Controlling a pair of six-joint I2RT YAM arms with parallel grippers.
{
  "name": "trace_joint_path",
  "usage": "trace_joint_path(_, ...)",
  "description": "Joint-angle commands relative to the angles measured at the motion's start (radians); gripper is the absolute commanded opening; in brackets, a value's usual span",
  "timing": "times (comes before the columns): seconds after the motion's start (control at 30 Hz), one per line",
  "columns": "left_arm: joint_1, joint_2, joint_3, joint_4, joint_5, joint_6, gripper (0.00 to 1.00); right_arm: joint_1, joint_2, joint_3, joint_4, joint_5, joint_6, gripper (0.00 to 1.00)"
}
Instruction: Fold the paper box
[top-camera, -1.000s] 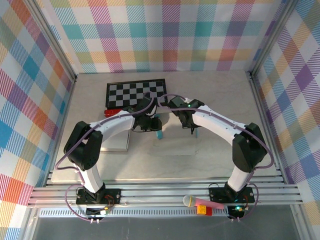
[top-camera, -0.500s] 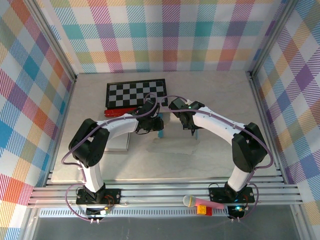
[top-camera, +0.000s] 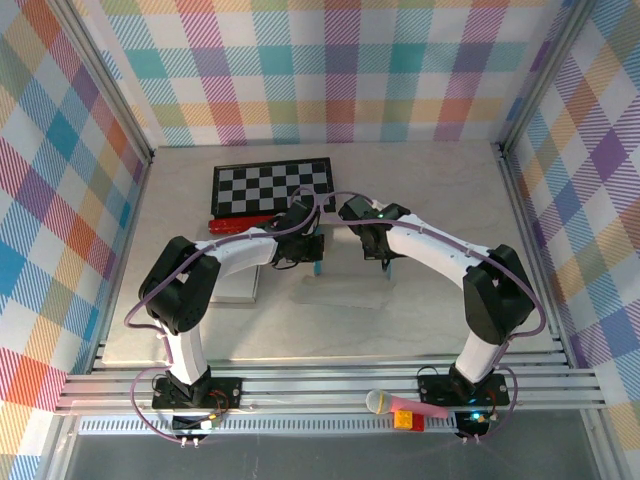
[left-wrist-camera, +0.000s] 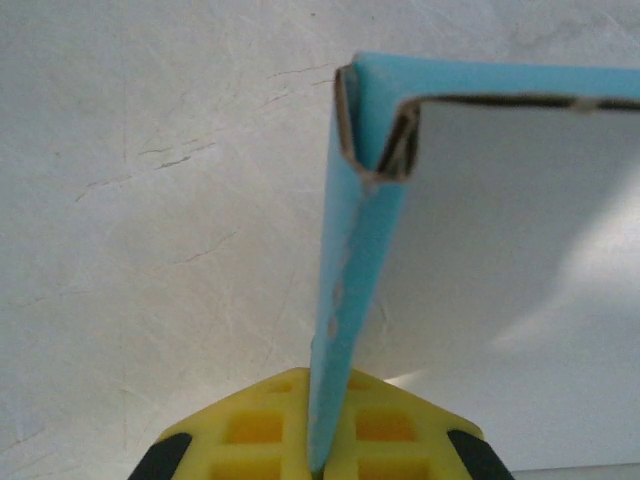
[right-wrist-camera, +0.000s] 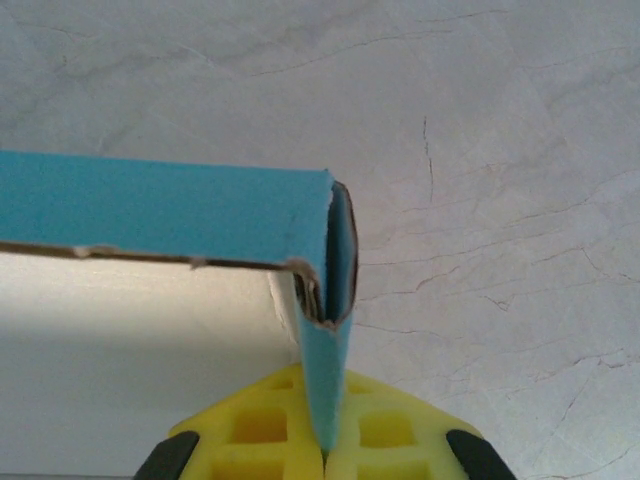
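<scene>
Clamping the paper box (top-camera: 345, 290), left pincer (left-wrist-camera: 318, 455) and right pincer (right-wrist-camera: 322, 450) hold opposite walls

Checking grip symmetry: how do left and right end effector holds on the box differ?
Left end effector pinches the paper box's left wall; right end effector its right wall. White inside lies right of the left grip, left of the right grip. Both shut on upright blue walls.

We lose paper box (left-wrist-camera: 500, 220) past right border in left wrist view, past left border in right wrist view. Yellow fingers (left-wrist-camera: 260, 400) cropped at bottom. From above, left arm (top-camera: 245, 250) and right arm (top-camera: 430, 245) cover grips.
</scene>
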Motion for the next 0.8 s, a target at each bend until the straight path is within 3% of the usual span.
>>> trace_joint_path(0.0, -0.016, 0.027, 0.015, -0.013, -0.076, 0.005, 0.00, 0.000, 0.012, 0.001, -0.013, -0.020, -0.011, 0.00)
trace_joint_path(0.23, -0.081, 0.042, 0.019, -0.163, -0.329, -0.098, 0.00, -0.005, 0.076, 0.045, -0.077, -0.016, 0.032, 0.00)
trace_joint_path(0.4, -0.120, 0.051, -0.001, -0.193, -0.449, -0.191, 0.00, -0.009, 0.104, 0.052, -0.092, -0.026, 0.054, 0.00)
trace_joint_path(0.67, -0.137, 0.064, -0.004, -0.157, -0.463, -0.198, 0.00, -0.011, 0.122, 0.059, -0.097, -0.046, 0.069, 0.00)
trace_joint_path(0.77, -0.129, 0.049, -0.013, -0.129, -0.435, -0.154, 0.15, -0.013, 0.119, 0.057, -0.097, -0.049, 0.069, 0.00)
